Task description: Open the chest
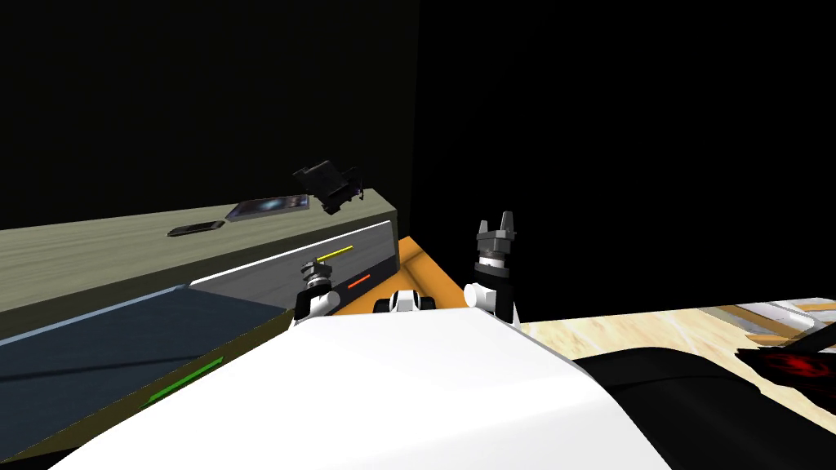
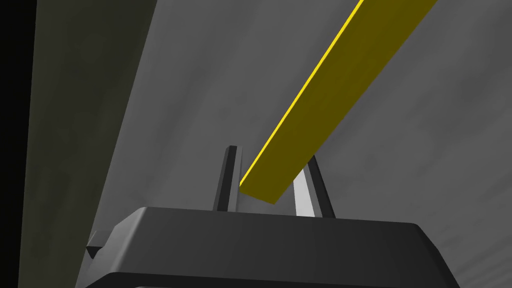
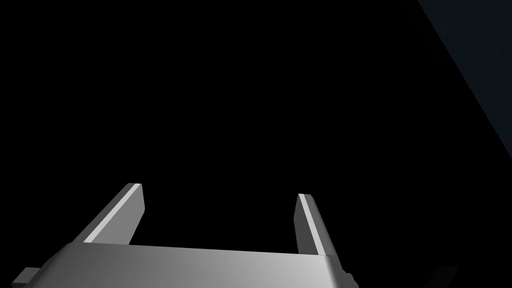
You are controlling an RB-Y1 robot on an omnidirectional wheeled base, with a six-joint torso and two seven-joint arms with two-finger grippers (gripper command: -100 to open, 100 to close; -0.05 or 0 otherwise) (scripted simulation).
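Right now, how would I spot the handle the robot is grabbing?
Find the long chest with the olive top. On its grey drawer, the left gripper grips a thin bar handle. It is yellow; nearby are an orange handle and a green handle.

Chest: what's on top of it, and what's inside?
On the chest lie a small dark slab, a bigger flat dark panel and a black gadget. Grey drawer fronts hide the inside.

Left tool [image 2: 272,154] fingers pinched close; right tool [image 3: 220,191] fingers spread, pointing up.
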